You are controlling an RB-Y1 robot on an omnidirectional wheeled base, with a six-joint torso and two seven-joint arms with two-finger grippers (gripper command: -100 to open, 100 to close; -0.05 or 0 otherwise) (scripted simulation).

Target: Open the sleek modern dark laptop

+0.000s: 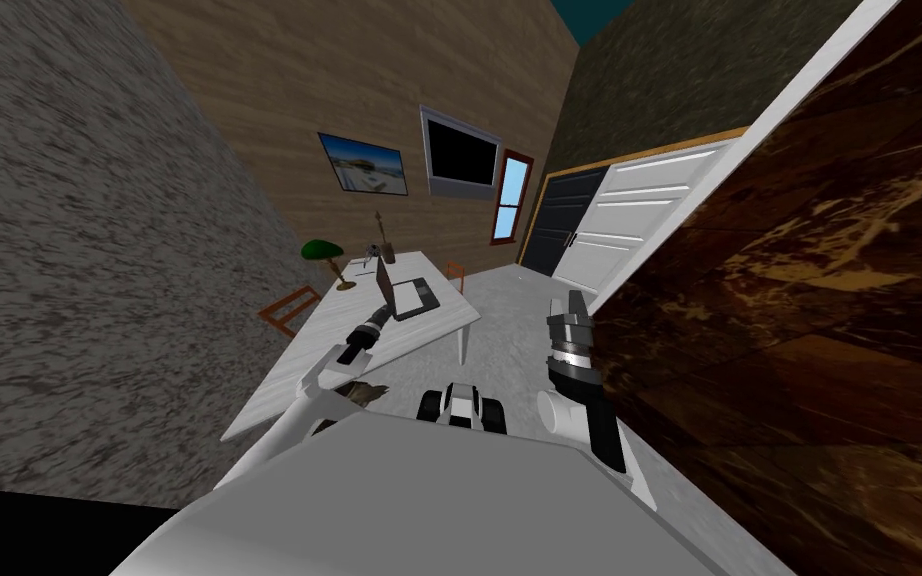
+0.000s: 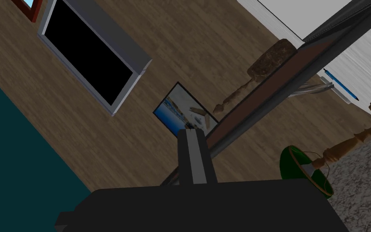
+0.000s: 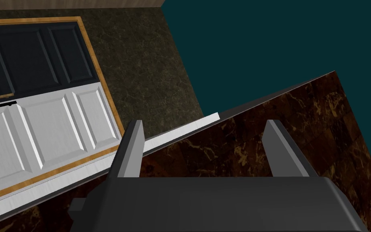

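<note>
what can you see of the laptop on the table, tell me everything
The laptop is dark and slim, lying on the white table near a green lamp. Its lid stands roughly upright, showing a reddish-brown face and thin dark edge; the base lies flat. The shut left tool sits at the lid's edge.

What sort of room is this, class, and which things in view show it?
Probably a home study or office: a white desk carries a dark laptop and a green-shaded lamp, and a framed picture hangs on the wood-panelled wall.
</note>
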